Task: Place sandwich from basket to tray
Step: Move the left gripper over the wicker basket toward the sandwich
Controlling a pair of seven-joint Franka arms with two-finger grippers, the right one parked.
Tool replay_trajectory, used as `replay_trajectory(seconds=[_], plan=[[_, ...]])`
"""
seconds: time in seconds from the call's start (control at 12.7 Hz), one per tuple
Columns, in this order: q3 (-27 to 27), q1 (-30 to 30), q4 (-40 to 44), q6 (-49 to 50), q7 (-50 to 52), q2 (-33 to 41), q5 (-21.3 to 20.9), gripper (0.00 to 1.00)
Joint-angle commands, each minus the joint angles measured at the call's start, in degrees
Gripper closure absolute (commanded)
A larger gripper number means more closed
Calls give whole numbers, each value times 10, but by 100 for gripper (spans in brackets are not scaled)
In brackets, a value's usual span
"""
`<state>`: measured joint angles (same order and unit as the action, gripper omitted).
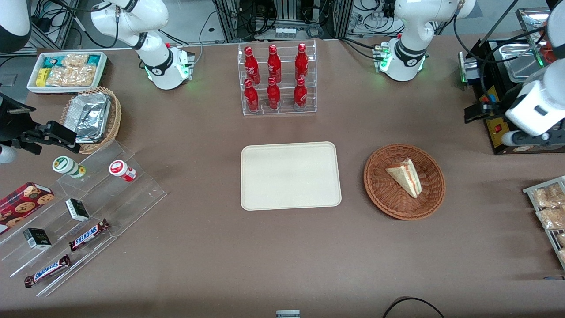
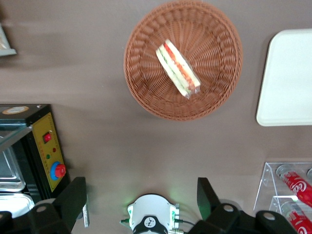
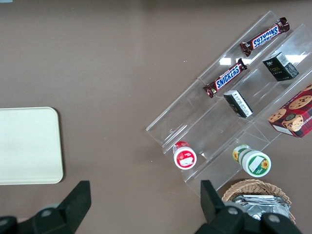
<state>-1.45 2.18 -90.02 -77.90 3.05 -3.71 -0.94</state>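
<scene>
The sandwich (image 1: 405,176), a pale bread wedge with red and green filling, lies in the round reddish-brown basket (image 1: 383,194). The cream tray (image 1: 291,175) lies beside the basket, toward the parked arm's end, and nothing is on it. My left gripper (image 1: 476,114) hangs high at the working arm's end, over a black machine, well apart from the basket and farther from the front camera. It is open and holds nothing. The left wrist view shows the gripper (image 2: 140,197) with jaws wide apart, the sandwich (image 2: 177,68), the basket (image 2: 214,48) and a corner of the tray (image 2: 287,83).
A clear rack of red bottles (image 1: 278,79) stands farther from the front camera than the tray. The black machine (image 1: 499,128) has a red button. A wire rack of snack bags (image 1: 549,207) sits at the working arm's end. A clear stepped stand (image 1: 79,216), a tan foil-tray basket (image 1: 92,117) and a white bin (image 1: 66,70) sit at the parked arm's end.
</scene>
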Motion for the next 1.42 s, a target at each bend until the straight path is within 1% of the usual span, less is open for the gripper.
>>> replay_trajectory(seconds=[0.0,0.39,0.55,0.79,0.87,1.02,1.18,1.34], plan=[[-1,6,-57,-49,-2,-5,0,0],[-1,19,-209,-223,3,10,0,0],[-1,19,-288,-322,6,26,0,0],[-2,19,-371,-439,68,35,0,0],[-3,26,-378,-453,97,34,0,0],[-3,41,-379,-455,197,28,0,0],[-3,58,-382,-479,293,19,0,0],[-2,61,-383,-497,373,6,0,0]])
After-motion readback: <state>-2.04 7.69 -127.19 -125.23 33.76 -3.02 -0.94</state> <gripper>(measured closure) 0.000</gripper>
